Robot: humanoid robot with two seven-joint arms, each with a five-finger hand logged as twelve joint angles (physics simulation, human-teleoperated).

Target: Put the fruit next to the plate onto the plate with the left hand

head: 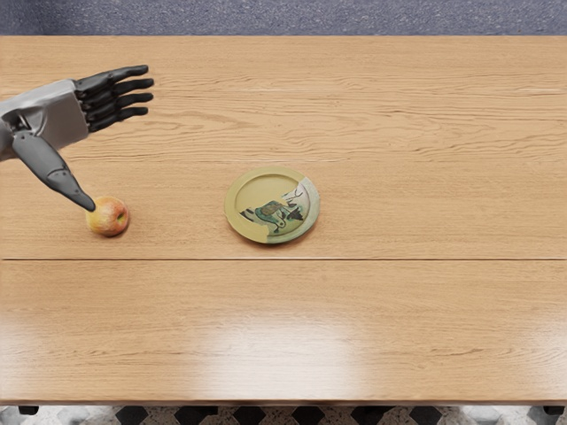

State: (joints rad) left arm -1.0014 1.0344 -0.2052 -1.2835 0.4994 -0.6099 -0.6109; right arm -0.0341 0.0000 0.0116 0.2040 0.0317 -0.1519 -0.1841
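Observation:
A red and yellow apple (108, 216) lies on the wooden table, well to the left of the plate. The plate (248, 197) is small, yellow-green, with a painted picture on its right half, and nothing lies on it. My left hand (93, 133) comes in from the left edge and hovers above and behind the apple. Its fingers (120, 96) are stretched out to the right and its thumb (66, 181) points down, with the tip close to the apple's upper left. The hand holds nothing.
The wooden table (399, 292) stretches across the whole view, with a seam running left to right just below the plate. Its far edge is at the top and its near edge at the bottom.

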